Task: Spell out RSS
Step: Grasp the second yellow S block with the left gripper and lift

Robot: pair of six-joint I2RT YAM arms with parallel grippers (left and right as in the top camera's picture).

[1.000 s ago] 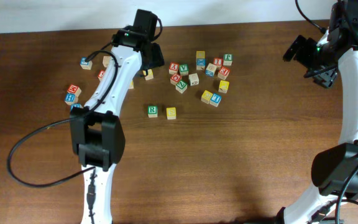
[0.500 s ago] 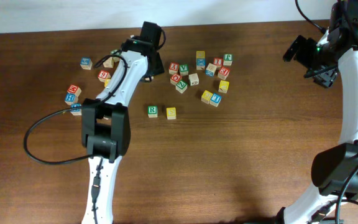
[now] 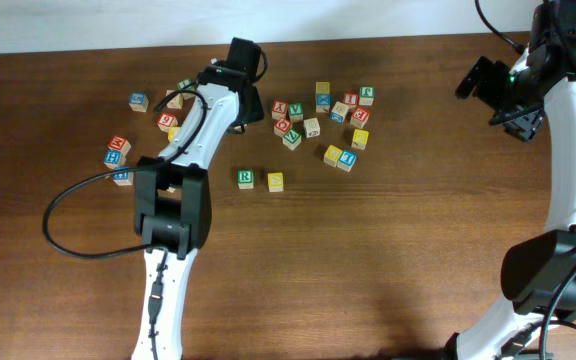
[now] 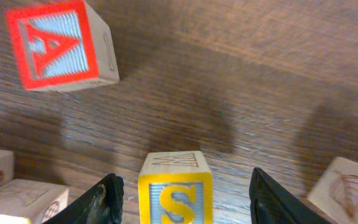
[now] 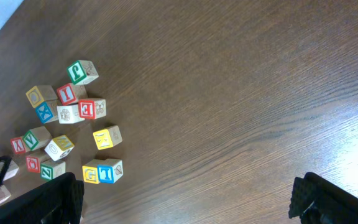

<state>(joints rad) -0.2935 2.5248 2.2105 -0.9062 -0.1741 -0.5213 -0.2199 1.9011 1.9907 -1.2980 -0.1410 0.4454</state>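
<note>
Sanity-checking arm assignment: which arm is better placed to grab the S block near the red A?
Left. The left hand is open and straddles the S block, with a finger on each side. The right hand is open too, but well off to the side of every block.

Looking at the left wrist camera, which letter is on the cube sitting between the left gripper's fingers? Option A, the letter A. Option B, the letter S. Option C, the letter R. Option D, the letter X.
B: in the left wrist view, the yellow-framed S cube sits between the open fingers of the left gripper, with a gap on each side. The red A cube lies well off to one side.
</note>
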